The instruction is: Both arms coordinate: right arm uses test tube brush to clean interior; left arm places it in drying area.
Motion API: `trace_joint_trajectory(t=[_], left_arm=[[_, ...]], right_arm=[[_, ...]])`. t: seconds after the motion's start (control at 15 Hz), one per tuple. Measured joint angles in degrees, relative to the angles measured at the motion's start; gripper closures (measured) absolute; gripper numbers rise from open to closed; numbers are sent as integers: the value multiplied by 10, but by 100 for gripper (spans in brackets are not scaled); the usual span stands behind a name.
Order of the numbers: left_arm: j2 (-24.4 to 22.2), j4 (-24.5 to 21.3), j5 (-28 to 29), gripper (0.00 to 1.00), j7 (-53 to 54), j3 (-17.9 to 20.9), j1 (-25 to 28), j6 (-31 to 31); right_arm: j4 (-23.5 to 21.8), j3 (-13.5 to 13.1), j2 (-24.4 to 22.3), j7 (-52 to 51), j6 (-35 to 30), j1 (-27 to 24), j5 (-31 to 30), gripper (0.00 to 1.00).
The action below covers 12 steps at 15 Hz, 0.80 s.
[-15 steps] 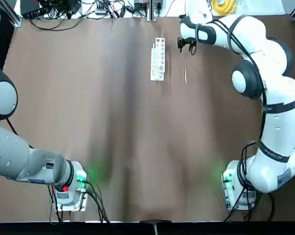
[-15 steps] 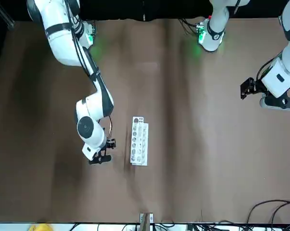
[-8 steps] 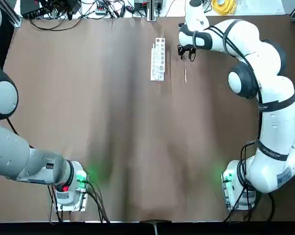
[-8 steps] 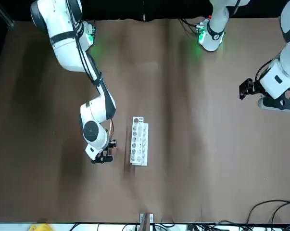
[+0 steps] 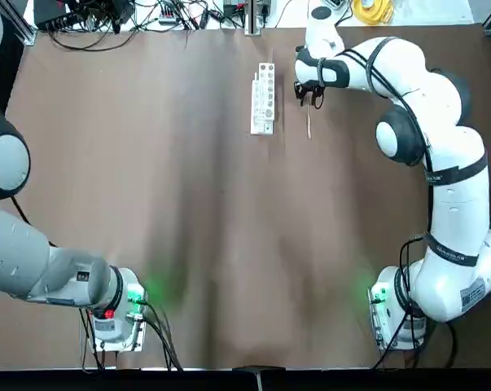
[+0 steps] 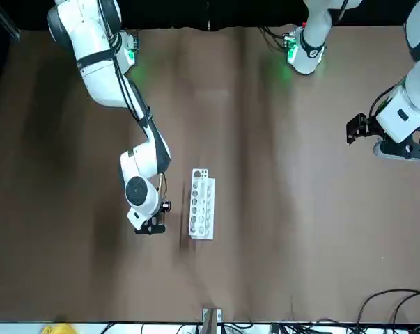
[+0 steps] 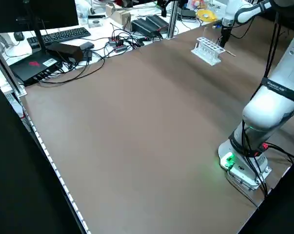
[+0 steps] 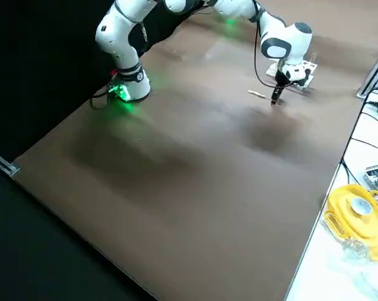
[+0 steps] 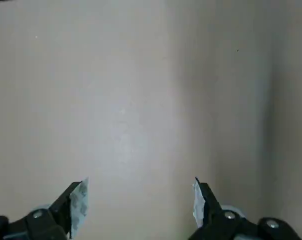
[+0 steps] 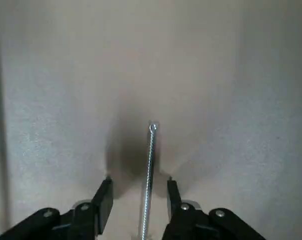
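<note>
The test tube brush (image 5: 309, 122) is a thin pale stick lying flat on the brown table, just right of the white rack that is the drying area (image 5: 263, 99). My right gripper (image 5: 310, 92) hovers low over the brush's far end. In the right wrist view it (image 10: 138, 194) is open, and the brush's wire stem (image 10: 150, 155) runs between the two fingers (image 10: 104, 197) without touching them. My left gripper (image 9: 138, 200) is open over bare table; the front view shows it (image 6: 357, 129) parked far from the rack (image 6: 201, 213).
Cables and electronics crowd the bench beyond the table's far edge (image 5: 147, 12). A keyboard and boxes (image 7: 64, 36) lie beyond the table's far edge. A yellow object (image 8: 355, 213) rests outside the far edge. Both arm bases (image 5: 115, 314) glow green at the near edge.
My right gripper has moved down the table toward the brush's far end and closer to the rack. The left arm, the rack and the brush have not moved.
</note>
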Motion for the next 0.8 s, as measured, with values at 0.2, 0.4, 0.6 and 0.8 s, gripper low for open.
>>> trace_joint_trajectory(t=[0.2, 0.4, 0.6, 0.8], left_arm=[[0, 0, 0, 0, 0, 0, 0, 0], [0, 0, 0, 0, 0, 0, 0, 0], [0, 0, 0, 0, 0, 0, 1, 0], [-1, 1, 0, 0, 0, 0, 1, 0]], right_arm=[[3, 1, 0, 2, 0, 1, 0, 59], [4, 1, 0, 2, 0, 2, -4, 75], [4, 2, 1, 4, 1, 3, -5, 92], [4, 2, 1, 5, 1, 3, -6, 98]])
